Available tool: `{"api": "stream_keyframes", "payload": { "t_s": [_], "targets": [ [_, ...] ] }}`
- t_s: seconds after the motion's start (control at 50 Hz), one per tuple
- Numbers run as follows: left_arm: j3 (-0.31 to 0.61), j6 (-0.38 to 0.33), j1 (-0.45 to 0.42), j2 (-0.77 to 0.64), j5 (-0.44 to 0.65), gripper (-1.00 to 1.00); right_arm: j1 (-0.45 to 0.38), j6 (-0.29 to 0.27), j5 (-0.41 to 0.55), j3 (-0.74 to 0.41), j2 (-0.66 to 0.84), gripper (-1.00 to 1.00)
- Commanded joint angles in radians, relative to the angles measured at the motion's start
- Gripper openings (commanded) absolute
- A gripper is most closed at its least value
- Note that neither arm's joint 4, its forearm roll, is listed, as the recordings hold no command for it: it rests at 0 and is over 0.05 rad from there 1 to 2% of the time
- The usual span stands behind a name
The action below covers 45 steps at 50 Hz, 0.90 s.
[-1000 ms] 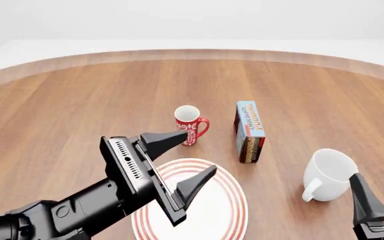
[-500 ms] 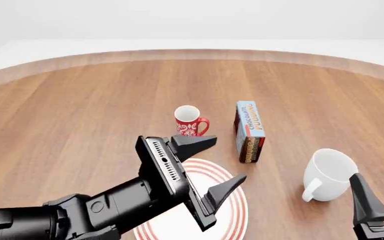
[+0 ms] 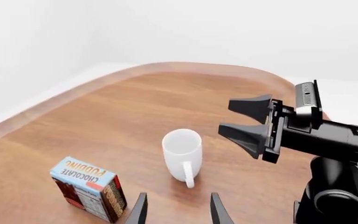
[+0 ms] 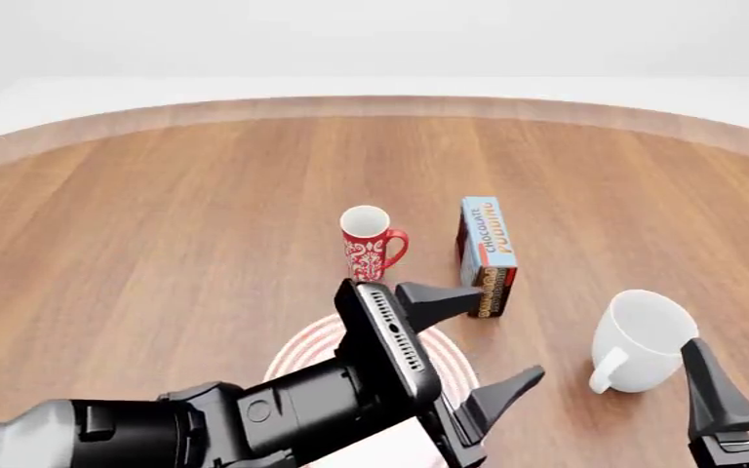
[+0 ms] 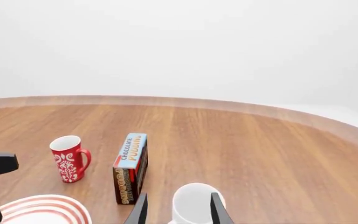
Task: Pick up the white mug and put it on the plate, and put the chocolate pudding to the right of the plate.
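The white mug (image 4: 642,341) stands upright at the front right, its handle toward the near side, and also shows as the white mug (image 3: 182,151). The plate (image 4: 307,353) lies at front centre, largely covered by my left arm. Behind and to the right of the plate, the chocolate pudding (image 4: 488,255) stands on its short end. My left gripper (image 4: 511,331) hangs open and empty over the plate's right edge, between pudding and mug. My right gripper (image 4: 739,346) is open and empty just right of the mug; in its wrist view the mug (image 5: 191,205) sits between its fingers (image 5: 141,211).
A red mug with white pattern (image 4: 372,244) stands behind the plate, left of the pudding box. The round wooden table's far rim (image 4: 374,105) curves across the back. My right gripper (image 3: 229,119) shows beyond the mug in the left wrist view.
My left arm has swung to the right across the plate, toward the pudding and the white mug, still open. The right arm and all objects stayed put.
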<state>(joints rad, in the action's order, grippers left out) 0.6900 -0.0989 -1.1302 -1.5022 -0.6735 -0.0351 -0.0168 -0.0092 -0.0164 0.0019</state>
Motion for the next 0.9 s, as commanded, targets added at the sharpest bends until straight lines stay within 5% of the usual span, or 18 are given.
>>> {"api": "stream_keyframes", "payload": {
  "t_s": [0.02,0.9],
  "targets": [
    [0.043,0.013,-0.035,-0.049,0.006,1.0,-0.001,0.001,0.0,0.0,0.0,1.0],
    [0.171,0.063,-0.011,-0.253,-0.026,1.0,-0.012,0.003,0.001,0.0,0.0,1.0]
  ]
}}
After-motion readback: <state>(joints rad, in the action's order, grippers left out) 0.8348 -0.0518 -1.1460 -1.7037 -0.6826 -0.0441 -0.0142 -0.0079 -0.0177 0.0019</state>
